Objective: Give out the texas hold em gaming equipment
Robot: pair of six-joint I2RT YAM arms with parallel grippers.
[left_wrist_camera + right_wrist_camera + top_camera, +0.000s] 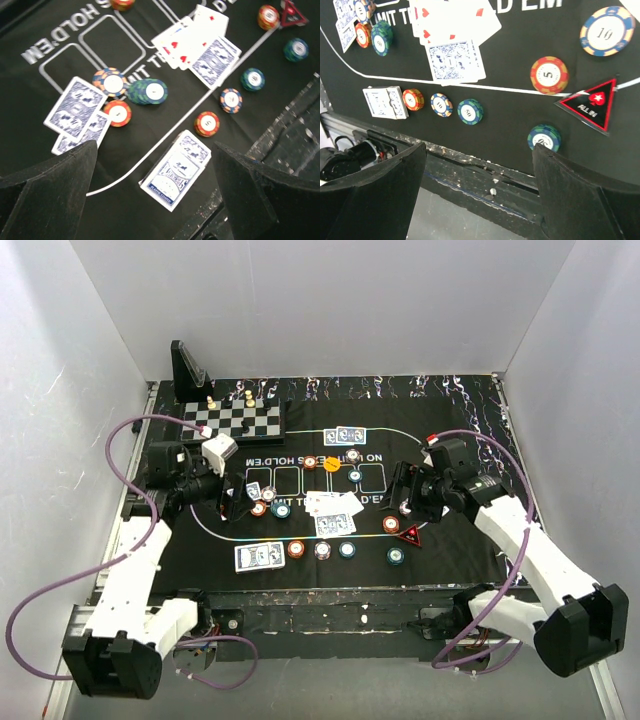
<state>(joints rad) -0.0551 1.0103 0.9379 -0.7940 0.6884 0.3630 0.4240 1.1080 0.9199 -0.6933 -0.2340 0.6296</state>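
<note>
With my left end effector (155,146) open and empty above the mat by the left pair of dealt cards, and my right end effector (479,146) likewise open, I should draw back both arms, as the cards are already dealt.

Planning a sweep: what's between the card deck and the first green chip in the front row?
Two chips: a red-orange chip beside the deck, then a blue-and-tan chip before the green chip. Clearest in the right wrist view.
</note>
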